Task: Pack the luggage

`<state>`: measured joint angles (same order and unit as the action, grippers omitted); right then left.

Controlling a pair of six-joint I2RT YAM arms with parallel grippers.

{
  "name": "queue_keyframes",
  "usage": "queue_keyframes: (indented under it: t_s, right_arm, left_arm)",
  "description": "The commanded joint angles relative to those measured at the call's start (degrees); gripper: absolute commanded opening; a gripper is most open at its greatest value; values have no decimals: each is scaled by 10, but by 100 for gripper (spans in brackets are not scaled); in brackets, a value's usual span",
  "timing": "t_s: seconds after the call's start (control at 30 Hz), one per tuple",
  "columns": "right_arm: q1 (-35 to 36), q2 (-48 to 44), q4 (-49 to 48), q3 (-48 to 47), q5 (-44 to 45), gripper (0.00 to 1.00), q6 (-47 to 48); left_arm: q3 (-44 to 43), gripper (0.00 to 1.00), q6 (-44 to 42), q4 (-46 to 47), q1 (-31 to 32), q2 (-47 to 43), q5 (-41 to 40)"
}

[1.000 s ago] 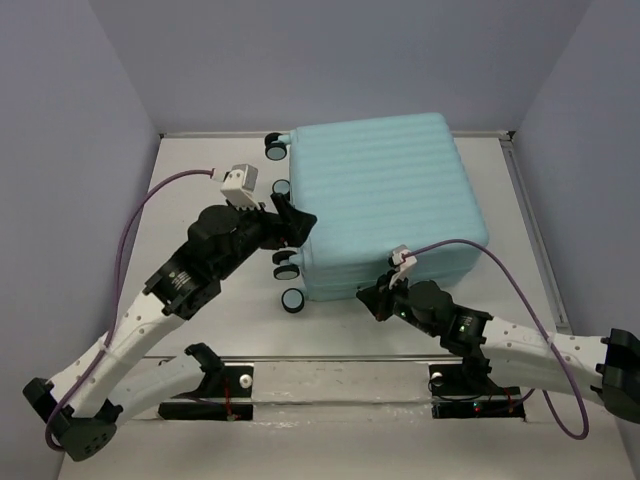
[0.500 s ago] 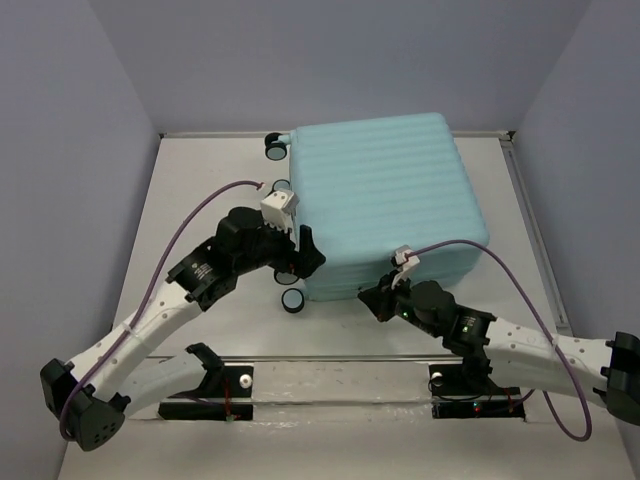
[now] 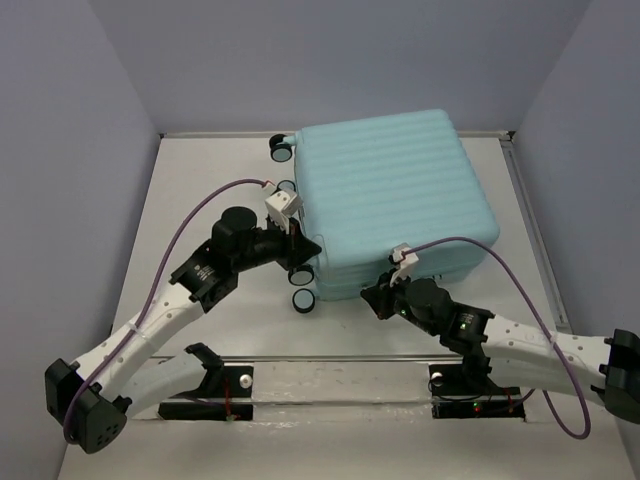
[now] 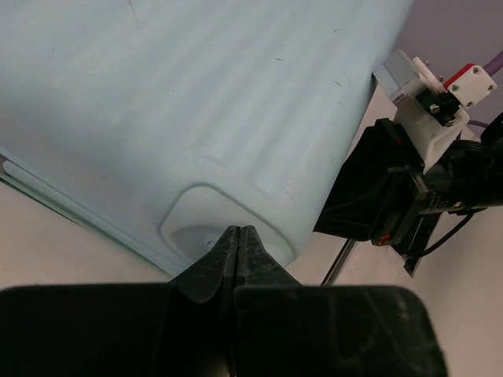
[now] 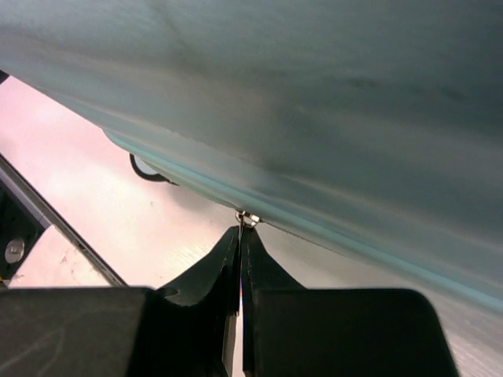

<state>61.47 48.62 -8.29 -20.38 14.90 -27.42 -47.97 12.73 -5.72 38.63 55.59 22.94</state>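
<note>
The luggage (image 3: 385,200) is a pale aqua ribbed suitcase lying flat and closed on the table, its wheels (image 3: 303,300) on the left side. My left gripper (image 3: 312,248) is shut, and its tips (image 4: 238,230) press on the rounded wheel housing at the case's near left corner (image 4: 212,220). At the near edge my right gripper (image 3: 372,297) is shut on the small metal zipper pull (image 5: 247,218), just under the case's zip seam (image 5: 330,228). The right wrist (image 4: 393,196) also shows in the left wrist view.
The white table (image 3: 200,180) is walled in by grey panels at the left, back and right. Both arm bases sit on a metal rail (image 3: 330,375) at the near edge. Purple cables (image 3: 520,290) loop above each arm.
My left gripper has swung right to the case's left side and closed from wide open. The luggage has shifted slightly to the right. The right gripper has stayed on the zipper pull.
</note>
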Motion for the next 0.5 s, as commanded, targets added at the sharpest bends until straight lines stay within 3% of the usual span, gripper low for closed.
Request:
queue_keyframes:
  t_s: [0.0,0.1,0.27,0.47]
  right_arm:
    - [7,45,-45,-65,-62,7,-4]
    - [39,118,-121,-87,-83,7,-10]
    - [167,290,-217,-176,-38,7,-8]
    - [173,432,-364,-222,-45,7,-35]
  left_arm:
    - [59,6,58,32,19,51,94]
    - [60,6,75,52,20,59,107]
    - [38,6,93,82,21,81,116]
    - [23,6,91,68,20,75,104]
